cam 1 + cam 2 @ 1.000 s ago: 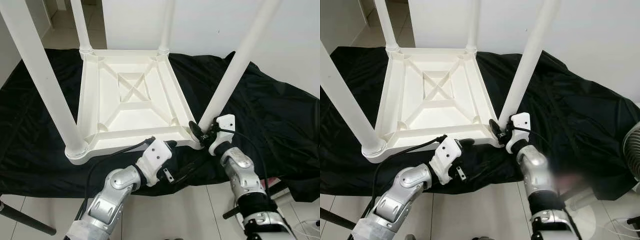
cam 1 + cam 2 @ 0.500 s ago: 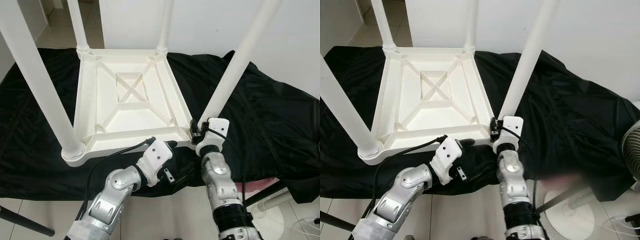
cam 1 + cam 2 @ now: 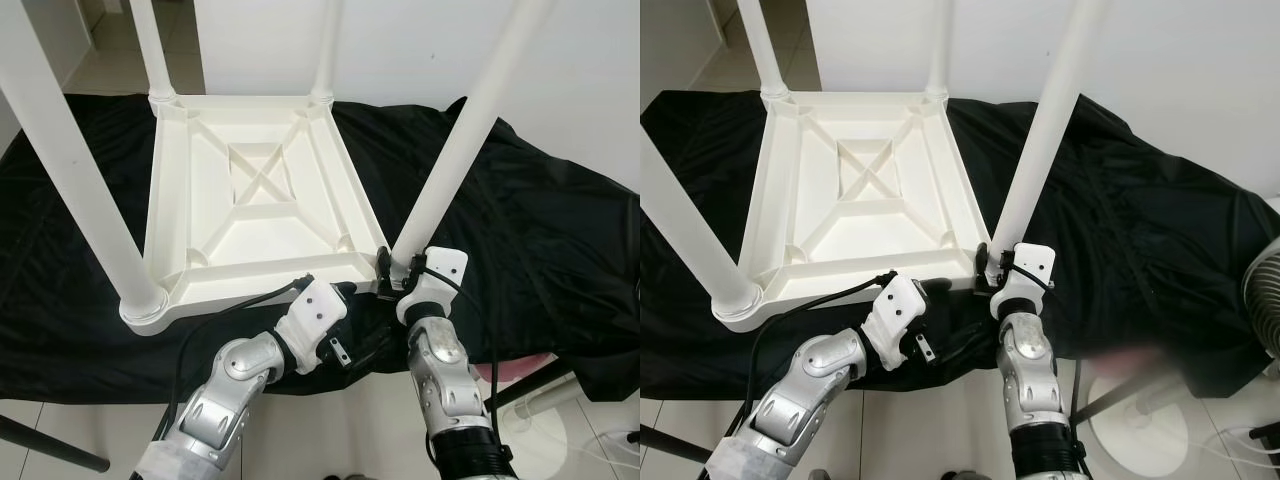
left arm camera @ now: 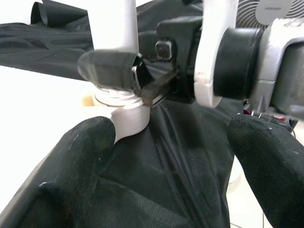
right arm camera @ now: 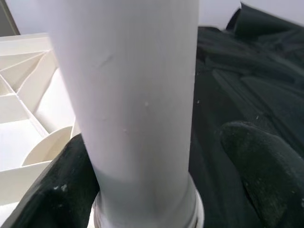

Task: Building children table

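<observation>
The white children's table (image 3: 255, 190) lies upside down on a black cloth (image 3: 540, 230), its legs pointing up. My right gripper (image 3: 392, 275) sits at the base of the near right leg (image 3: 455, 150), where it enters the corner socket (image 4: 121, 116). In the right wrist view the leg (image 5: 137, 104) stands between the fingers (image 5: 266, 166); one touches it, the other shows a small gap, so the gripper is open around it. My left gripper (image 4: 171, 156) is open just before the same corner, low over the cloth, holding nothing.
The near left leg (image 3: 80, 170) rises steeply at the left, with two far legs (image 3: 150, 50) by the white wall. The cloth's front edge drops to tiled floor (image 3: 330, 430). A white round fan base (image 3: 1140, 415) and a pink object (image 3: 515, 370) lie at the lower right.
My right forearm has swung in from the right and now stands almost straight below the leg base, with the wrist turned about the leg. The left arm has barely moved.
</observation>
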Robot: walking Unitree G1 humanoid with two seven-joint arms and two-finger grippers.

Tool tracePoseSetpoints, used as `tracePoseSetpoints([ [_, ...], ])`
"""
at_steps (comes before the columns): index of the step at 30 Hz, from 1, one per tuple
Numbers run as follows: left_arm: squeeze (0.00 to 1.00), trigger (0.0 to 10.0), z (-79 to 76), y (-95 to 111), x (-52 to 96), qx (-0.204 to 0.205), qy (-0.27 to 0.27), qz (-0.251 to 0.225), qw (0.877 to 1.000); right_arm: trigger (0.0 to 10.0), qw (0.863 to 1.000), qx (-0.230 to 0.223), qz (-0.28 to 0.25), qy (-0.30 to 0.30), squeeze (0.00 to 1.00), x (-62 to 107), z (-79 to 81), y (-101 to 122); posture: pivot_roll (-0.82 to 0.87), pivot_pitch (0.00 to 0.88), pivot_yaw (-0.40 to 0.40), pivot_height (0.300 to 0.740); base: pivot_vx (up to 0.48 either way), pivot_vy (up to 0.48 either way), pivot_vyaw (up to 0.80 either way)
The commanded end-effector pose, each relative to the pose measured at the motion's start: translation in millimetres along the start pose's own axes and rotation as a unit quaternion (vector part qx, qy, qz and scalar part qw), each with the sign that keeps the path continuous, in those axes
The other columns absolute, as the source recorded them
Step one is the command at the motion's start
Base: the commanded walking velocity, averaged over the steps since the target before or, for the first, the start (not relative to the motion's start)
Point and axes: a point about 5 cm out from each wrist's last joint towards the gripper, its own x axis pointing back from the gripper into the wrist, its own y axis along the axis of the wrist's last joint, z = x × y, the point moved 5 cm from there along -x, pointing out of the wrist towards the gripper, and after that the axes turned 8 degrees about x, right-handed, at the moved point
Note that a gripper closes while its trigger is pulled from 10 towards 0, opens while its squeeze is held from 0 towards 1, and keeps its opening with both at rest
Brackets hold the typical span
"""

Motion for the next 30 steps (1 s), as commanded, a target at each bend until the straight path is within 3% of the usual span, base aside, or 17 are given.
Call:
tracePoseSetpoints([
  [1, 0.00, 10.0, -0.7, -1.8, 0.8, -0.002, 0.008, 0.000, 1.000, 10.0, 1.000, 0.007, 0.000, -0.001, 1.00, 6.6, -3.2, -3.5, -0.02, 0.084, -0.090, 0.740, 0.000, 0.000, 0.00],
  [6, 0.00, 10.0, 0.2, -1.8, 3.7, -0.002, 0.011, 0.001, 1.000, 10.0, 0.999, 0.017, -0.026, 0.017, 1.00, 20.4, -9.1, -0.2, -0.02, 0.090, -0.085, 0.740, 0.000, 0.000, 0.00],
  [7, 0.00, 10.0, 0.4, -2.3, 5.2, -0.001, 0.010, 0.002, 1.000, 10.0, 0.999, 0.013, -0.036, 0.032, 0.00, 26.9, -8.8, 2.0, -0.02, 0.091, -0.083, 0.740, 0.000, 0.000, 0.00],
  [17, 0.00, 10.0, 6.1, 5.1, 19.7, 0.021, 0.011, -0.011, 1.000, 10.0, 0.989, -0.015, -0.048, 0.139, 0.00, 66.3, 3.5, 3.1, -0.03, 0.103, -0.067, 0.740, 0.000, 0.000, 0.00],
  [25, 0.00, 10.0, 8.9, 8.1, 25.2, 0.020, 0.012, -0.014, 1.000, 10.0, 0.981, -0.017, -0.040, 0.188, 0.00, 74.5, 13.7, 0.0, -0.03, 0.105, -0.062, 0.740, 0.000, 0.000, 0.00],
  [26, 0.00, 10.0, 9.2, 9.3, 29.2, 0.017, 0.010, -0.012, 1.000, 10.0, 0.975, -0.020, -0.038, 0.219, 0.00, 75.4, 21.2, -0.5, -0.03, 0.105, -0.061, 0.740, 0.000, 0.000, 0.00],
  [30, 0.00, 10.0, 10.6, 8.1, 36.2, 0.014, 0.009, -0.003, 1.000, 10.0, 0.968, -0.023, -0.038, 0.248, 0.00, 74.1, 27.4, 0.8, -0.01, 0.104, -0.064, 0.740, 0.000, 0.000, 0.00],
])
